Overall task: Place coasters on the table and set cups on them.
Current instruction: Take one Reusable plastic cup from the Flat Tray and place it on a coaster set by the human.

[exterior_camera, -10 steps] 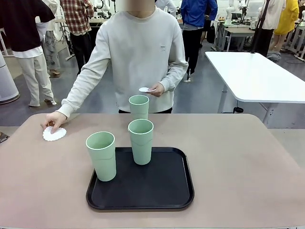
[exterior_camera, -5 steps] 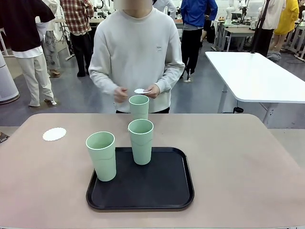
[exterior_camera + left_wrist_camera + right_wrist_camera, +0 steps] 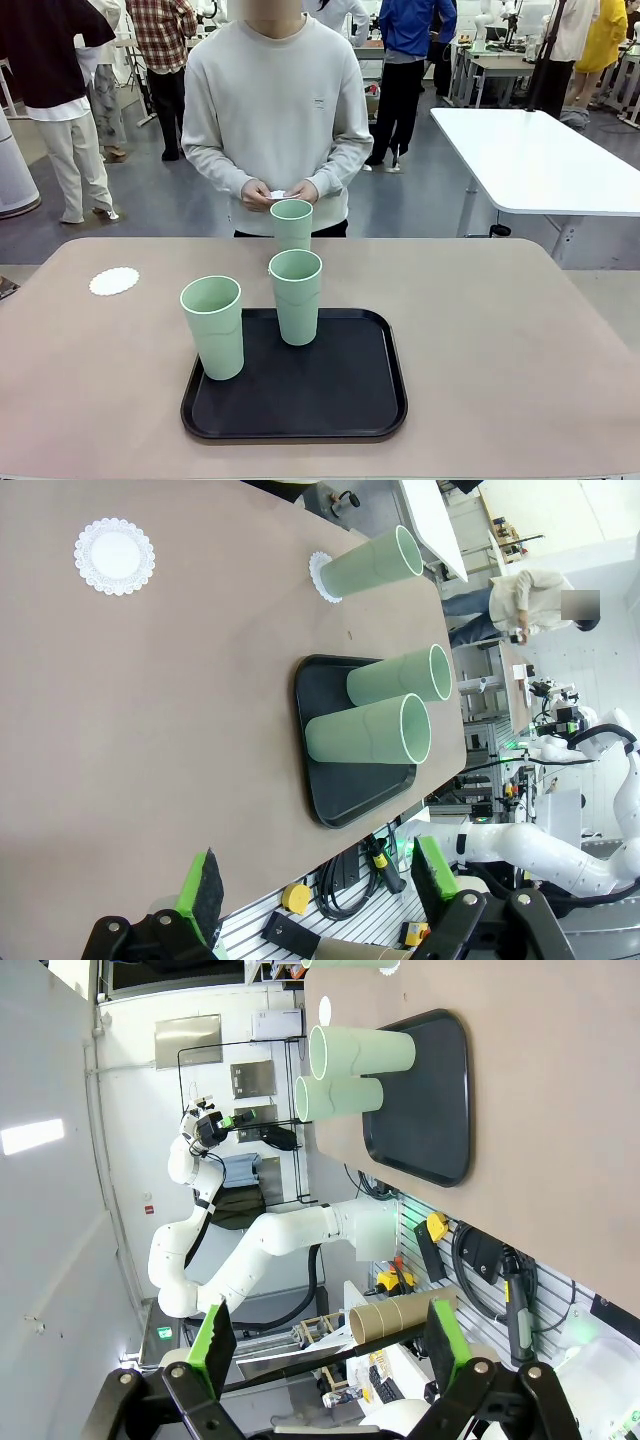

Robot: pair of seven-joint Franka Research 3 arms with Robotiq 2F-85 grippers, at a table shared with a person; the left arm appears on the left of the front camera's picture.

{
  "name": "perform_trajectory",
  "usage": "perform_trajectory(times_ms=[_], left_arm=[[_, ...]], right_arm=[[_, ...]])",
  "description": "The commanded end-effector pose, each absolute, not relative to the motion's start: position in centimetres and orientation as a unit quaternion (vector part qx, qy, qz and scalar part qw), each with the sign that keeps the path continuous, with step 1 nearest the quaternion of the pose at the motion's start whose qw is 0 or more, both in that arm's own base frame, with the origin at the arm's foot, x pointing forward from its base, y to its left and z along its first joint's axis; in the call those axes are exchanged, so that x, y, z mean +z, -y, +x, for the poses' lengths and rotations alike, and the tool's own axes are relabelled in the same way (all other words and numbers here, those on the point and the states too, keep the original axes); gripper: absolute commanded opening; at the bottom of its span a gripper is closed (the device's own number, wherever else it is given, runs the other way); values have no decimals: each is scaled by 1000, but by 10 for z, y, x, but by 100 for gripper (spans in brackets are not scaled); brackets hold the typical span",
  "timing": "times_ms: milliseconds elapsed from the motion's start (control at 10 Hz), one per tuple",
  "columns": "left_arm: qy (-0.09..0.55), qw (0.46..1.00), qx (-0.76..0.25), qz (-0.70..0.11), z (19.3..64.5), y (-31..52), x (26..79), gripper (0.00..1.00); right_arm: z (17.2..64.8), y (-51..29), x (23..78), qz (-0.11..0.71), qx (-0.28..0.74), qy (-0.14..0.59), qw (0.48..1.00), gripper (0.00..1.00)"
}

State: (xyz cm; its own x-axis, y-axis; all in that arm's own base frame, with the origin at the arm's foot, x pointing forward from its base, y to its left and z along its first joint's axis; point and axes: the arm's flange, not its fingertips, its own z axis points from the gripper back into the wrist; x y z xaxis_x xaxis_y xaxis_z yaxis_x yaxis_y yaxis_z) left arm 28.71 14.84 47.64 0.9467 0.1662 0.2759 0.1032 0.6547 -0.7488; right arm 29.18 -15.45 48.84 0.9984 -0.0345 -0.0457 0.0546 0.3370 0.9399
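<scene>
One lacy white coaster (image 3: 114,281) lies flat on the beige table (image 3: 500,330) at the far left, also seen as the coaster (image 3: 114,555). A mint-green cup (image 3: 291,222) stands behind the tray on a second coaster (image 3: 322,576). Two more cups (image 3: 296,295) (image 3: 213,326) stand upright on the black tray (image 3: 350,390). The person holds a third coaster (image 3: 277,194) in both hands at the chest. My left gripper (image 3: 320,880) is open, well off the table's near side. My right gripper (image 3: 330,1335) is open too, far from the cups (image 3: 365,1050).
A white table (image 3: 530,160) stands at the back right, beyond the beige one. Other people stand farther back. The right wrist view shows my left arm (image 3: 290,1230) beside the table's edge.
The person's hand has lifted off the coaster at the table's far left and come back to the chest; both hands now hold the other coaster. Cups and tray have not moved.
</scene>
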Motion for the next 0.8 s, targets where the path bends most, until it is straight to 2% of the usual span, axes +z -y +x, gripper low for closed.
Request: perform_trajectory(times_ms=[0,100,200,400,500,700], left_arm=[[168,892,19,-420,289,-147,476,100],[162,895,18,-415,287,-148,476,100],[198,910,-48,-362,300,-132,478,98],[191,933,-202,-230,352,-77,483,98],[187,928,-260,-189,373,-50,484,98],[165,899,-378,-149,383,-1,479,98]], right_arm=[[292,155,489,580,-26,-10,814,100],[292,155,489,580,-26,-10,814,100],[292,155,489,580,-26,-10,814,100],[292,155,489,580,-26,-10,814,100],[292,155,489,580,-26,-10,814,100],[292,155,489,580,-26,-10,814,100]])
